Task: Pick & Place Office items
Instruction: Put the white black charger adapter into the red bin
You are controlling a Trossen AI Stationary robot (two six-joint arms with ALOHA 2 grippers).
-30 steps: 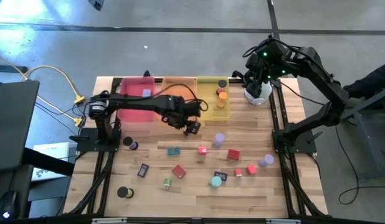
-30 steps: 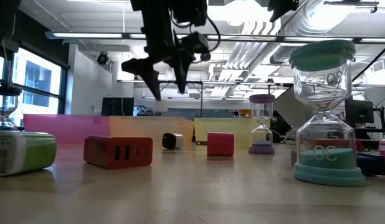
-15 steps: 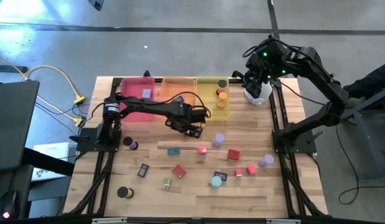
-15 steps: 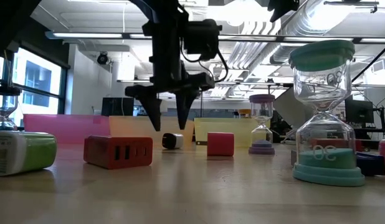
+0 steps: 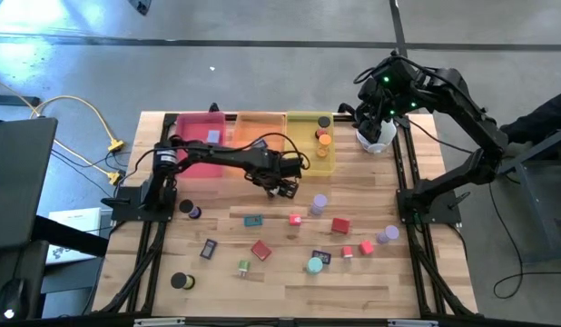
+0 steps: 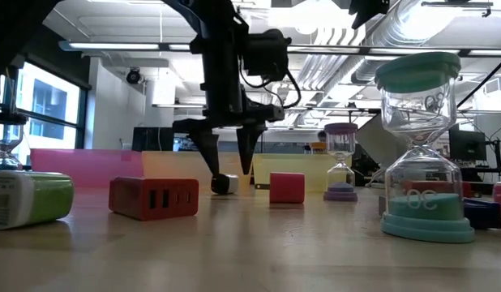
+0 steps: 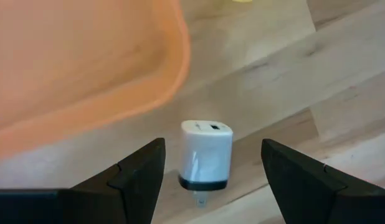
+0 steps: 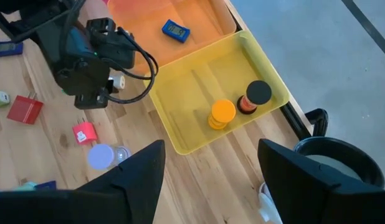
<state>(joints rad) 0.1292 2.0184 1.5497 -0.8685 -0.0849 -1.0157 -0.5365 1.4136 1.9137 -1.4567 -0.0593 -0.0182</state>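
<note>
A small white charger with a black end lies on its side on the wood, just in front of the orange tray. My left gripper is open and points down over it, one finger on either side, with the fingertips just above the charger and not touching it. In the high view the left gripper hides the charger. Other office items lie scattered nearer the front edge. My right gripper is open and waits high above the far right corner.
Pink, orange and yellow trays line the far edge. The yellow tray holds orange and black pieces, and the orange tray a blue one. A red charger, a red cube and hourglasses stand nearby.
My left gripper has come down and moved a little toward the table's right, from high in front of the orange tray to just over the white charger. Its fingers have tipped to point more steeply down. The charger has not moved.
</note>
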